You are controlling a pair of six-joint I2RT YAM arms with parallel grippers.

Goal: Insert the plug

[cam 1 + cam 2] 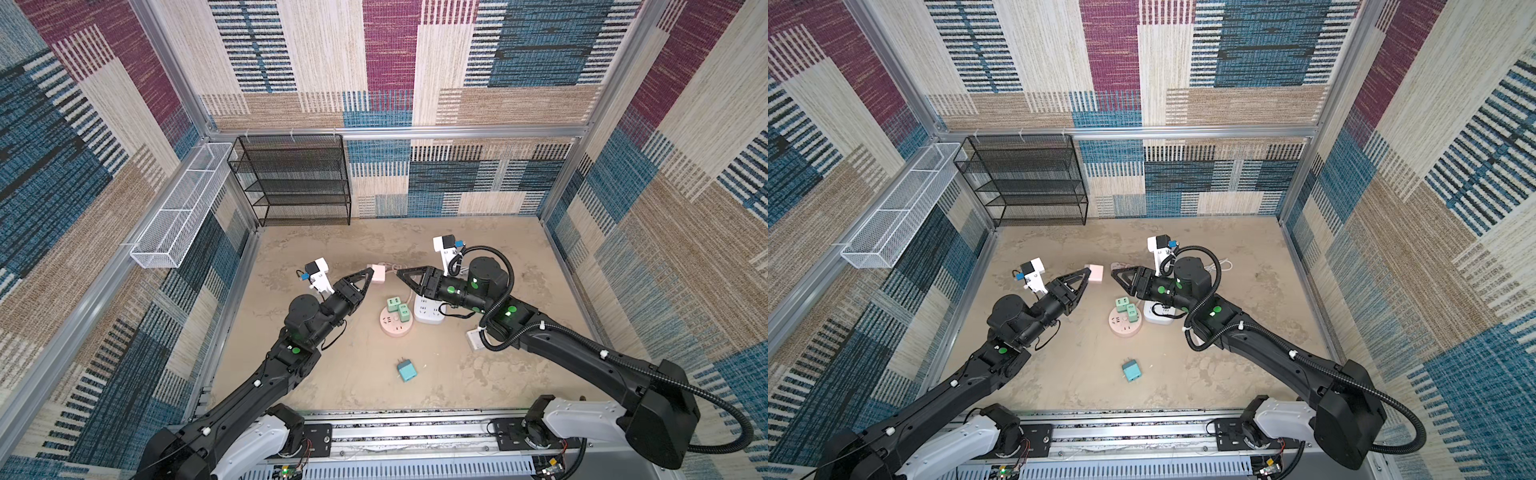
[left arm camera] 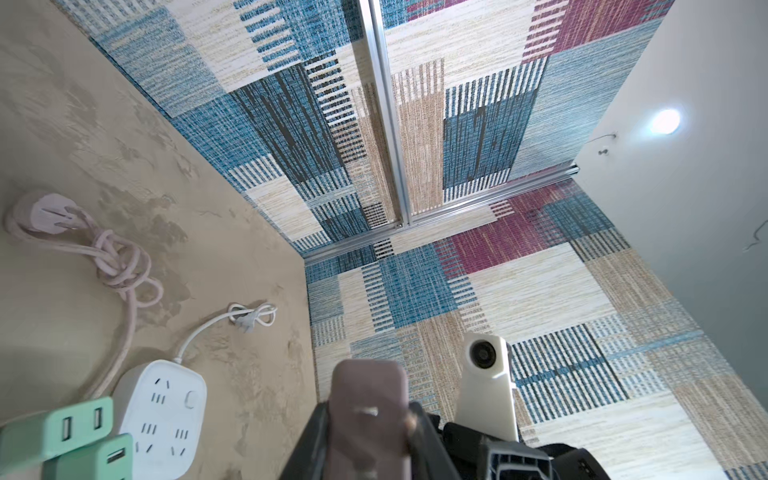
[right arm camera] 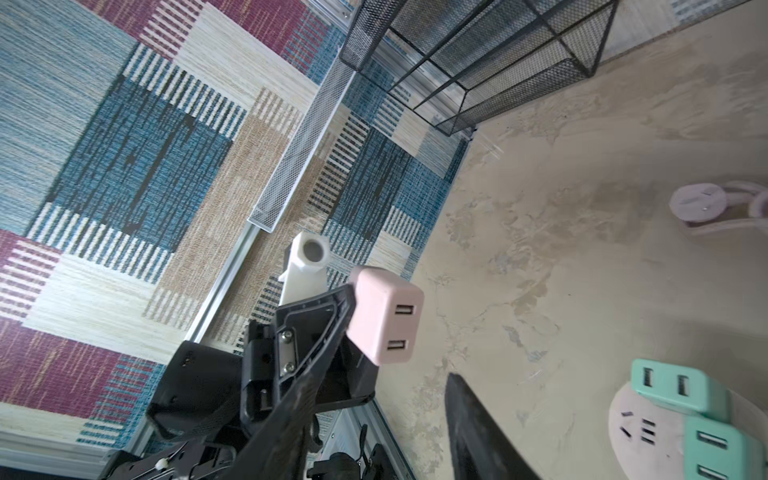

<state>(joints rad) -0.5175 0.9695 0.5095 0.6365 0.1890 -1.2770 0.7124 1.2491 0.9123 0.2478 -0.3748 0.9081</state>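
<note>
The left pincer [image 1: 371, 272] clenches the pink plug [image 1: 379, 274] at frame centre, USB face pointing right toward the right pincer [image 1: 400, 274], which is half open and empty.

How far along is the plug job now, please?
Done: two green plugs sit in the round strip. In hand: the left tool holds a pink plug in the air. Left: inserting it; a teal plug lies loose, unplugged.
</note>
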